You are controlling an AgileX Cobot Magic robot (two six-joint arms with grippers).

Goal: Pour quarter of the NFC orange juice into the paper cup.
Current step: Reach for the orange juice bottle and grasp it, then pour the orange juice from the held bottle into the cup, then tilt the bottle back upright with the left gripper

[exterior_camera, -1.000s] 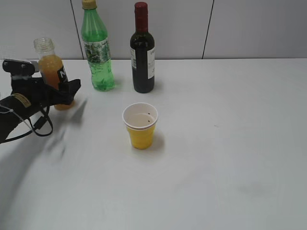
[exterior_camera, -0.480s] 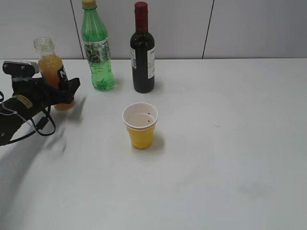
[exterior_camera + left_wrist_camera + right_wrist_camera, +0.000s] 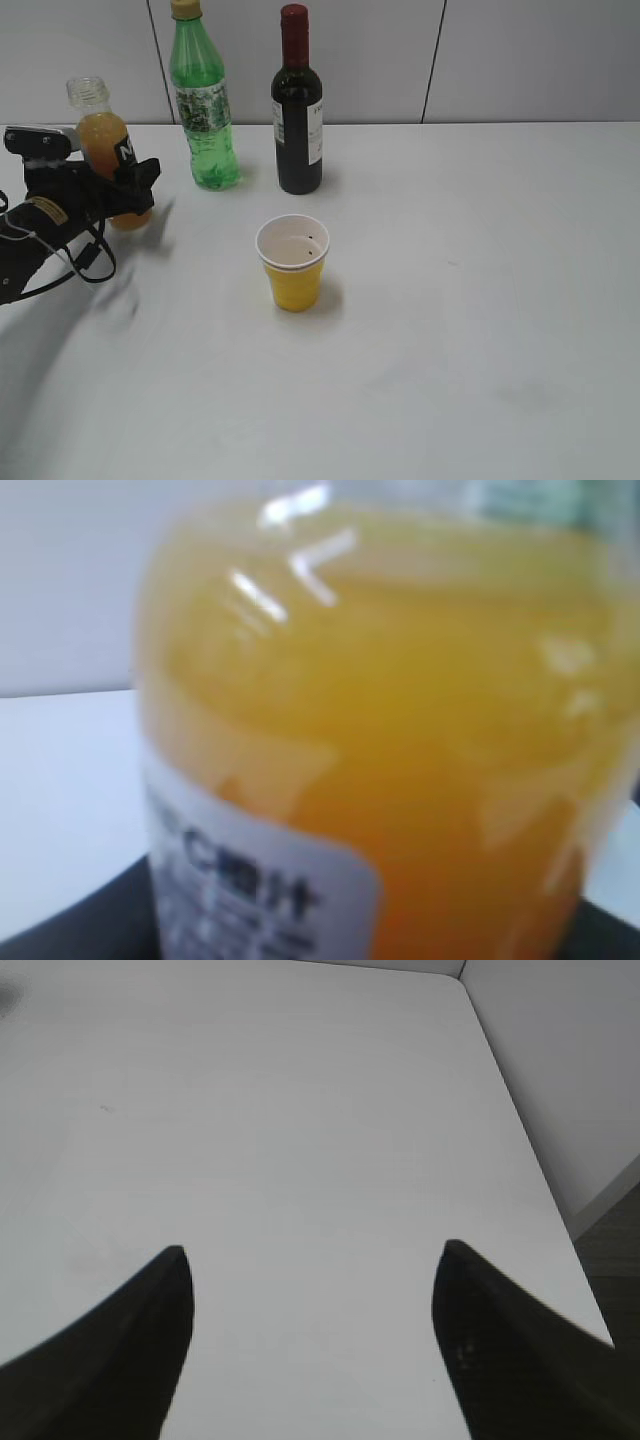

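Two black fingers of the left gripper flank the juice bottle at the table's left rear; whether they clamp it I cannot tell. The yellow cup stands well apart. The right gripper gapes, empty.

Left gripper closing in around the NFC orange juice, jaws narrower than a second ago, bottle now shifted slightly up and left, tilting a touch
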